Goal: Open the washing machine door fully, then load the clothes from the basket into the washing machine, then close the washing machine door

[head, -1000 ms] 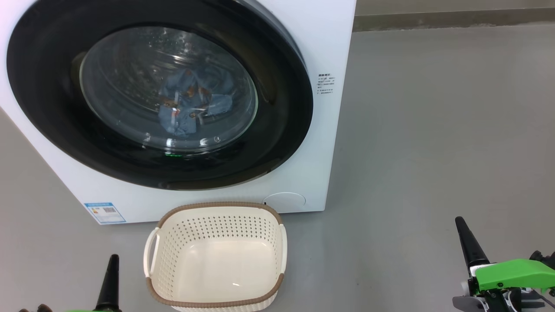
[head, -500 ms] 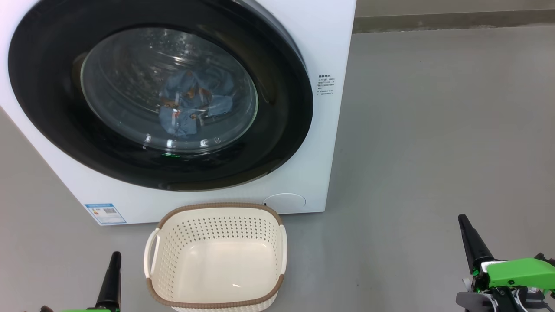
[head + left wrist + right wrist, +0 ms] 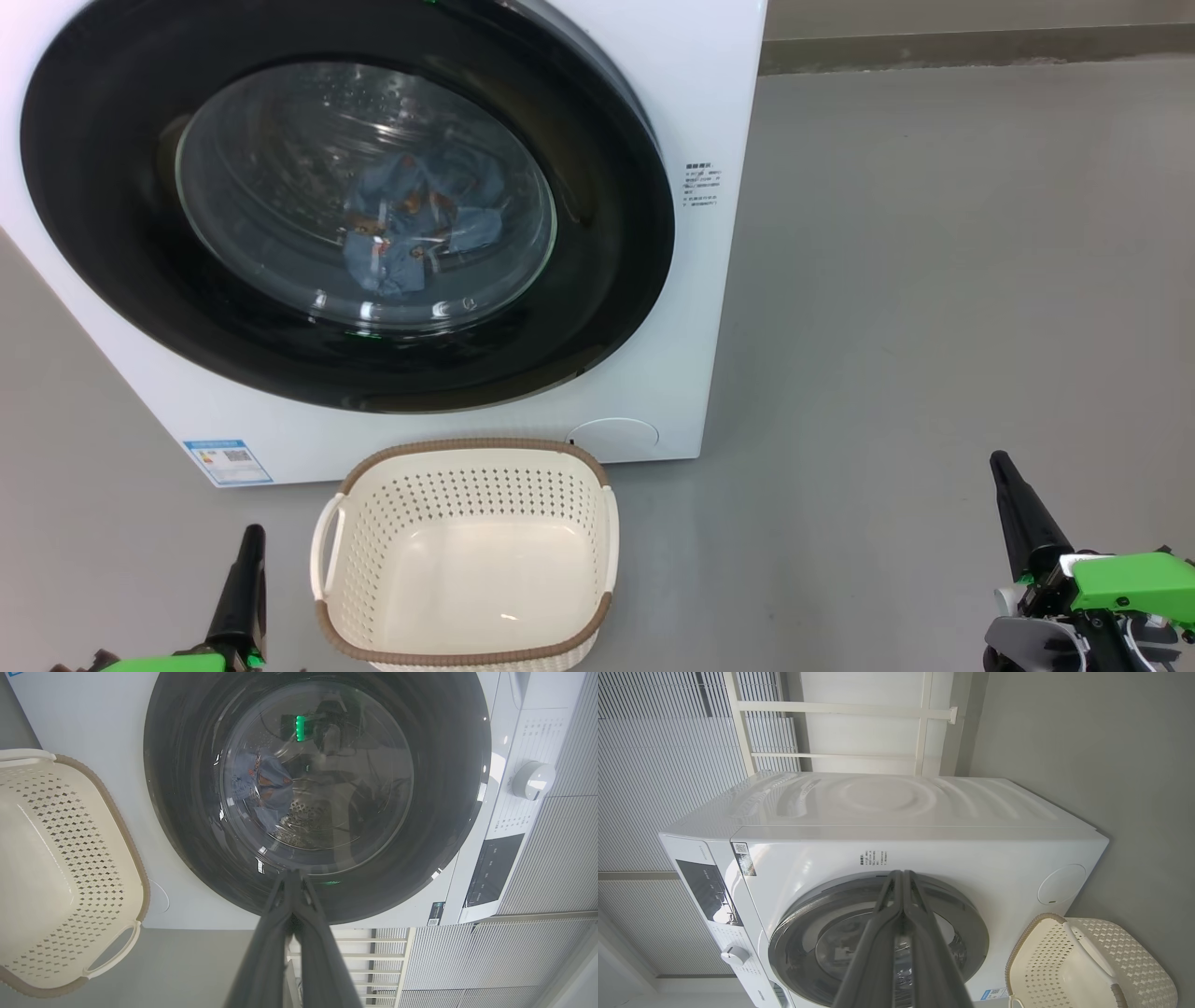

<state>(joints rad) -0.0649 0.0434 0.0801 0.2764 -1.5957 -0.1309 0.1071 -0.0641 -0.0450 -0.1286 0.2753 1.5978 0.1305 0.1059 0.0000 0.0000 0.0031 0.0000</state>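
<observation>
The washing machine stands on the floor with its door shut flat against the front. Through the glass bowl a light blue garment with orange prints lies in the drum, also seen in the left wrist view. The cream basket sits in front of the machine with nothing in it. My left gripper is shut, low at the basket's left. My right gripper is shut, far right over bare floor. In each wrist view the fingers press together, holding nothing.
Grey floor stretches to the right of the machine up to a wall base. A blue label sticker marks the machine's lower left. The control panel and white knob show in the left wrist view.
The whole head view has shifted slightly down, a camera move. Both grippers have risen a little; the door, garment and basket stay put.
</observation>
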